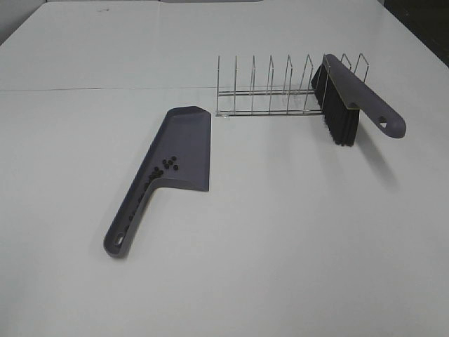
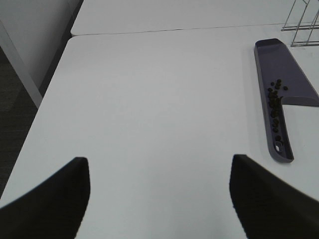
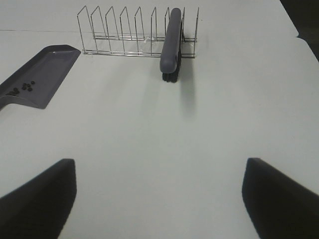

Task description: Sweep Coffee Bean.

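Several small dark coffee beans lie inside the grey-purple dustpan, some trailing into its handle channel. The dustpan lies flat on the white table, handle toward the front left. A grey brush with black bristles rests in the wire rack. Neither arm shows in the exterior high view. My left gripper stands open over bare table, well away from the dustpan. My right gripper is open too, apart from the brush and the beans.
The wire rack stands at the back of the white table. A seam between two tabletops runs across behind the dustpan. The table's left edge drops to a dark floor.
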